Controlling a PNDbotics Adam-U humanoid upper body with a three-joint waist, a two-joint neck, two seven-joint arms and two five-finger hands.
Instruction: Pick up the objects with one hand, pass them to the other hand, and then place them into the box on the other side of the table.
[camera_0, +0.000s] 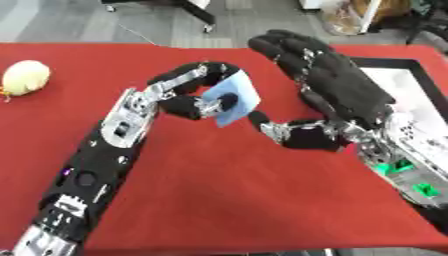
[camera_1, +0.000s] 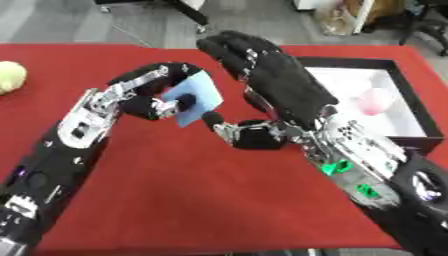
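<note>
Well, the left hand (camera_0: 188, 90) is pinching a blue square (camera_0: 234, 98), while the right hand (camera_1: 271, 80) is hovering spread at three o'clock; the box (camera_1: 411, 95) is sitting beyond.

A red cloth (camera_0: 227, 200) covers the table; beyond its far edge lies grey floor (camera_0: 79, 20) with black furniture legs (camera_0: 197, 15).

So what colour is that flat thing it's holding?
Light blue: the flat piece, clearest in the right eye view.

I count one light-blue square piece (camera_1: 192, 102); one pale yellow round thing (camera_0: 26, 76); one black-rimmed white box (camera_1: 418, 127); one pink thing (camera_1: 378, 100) inside it; two hands: left hand (camera_1: 149, 95), right hand (camera_1: 271, 80).
</note>
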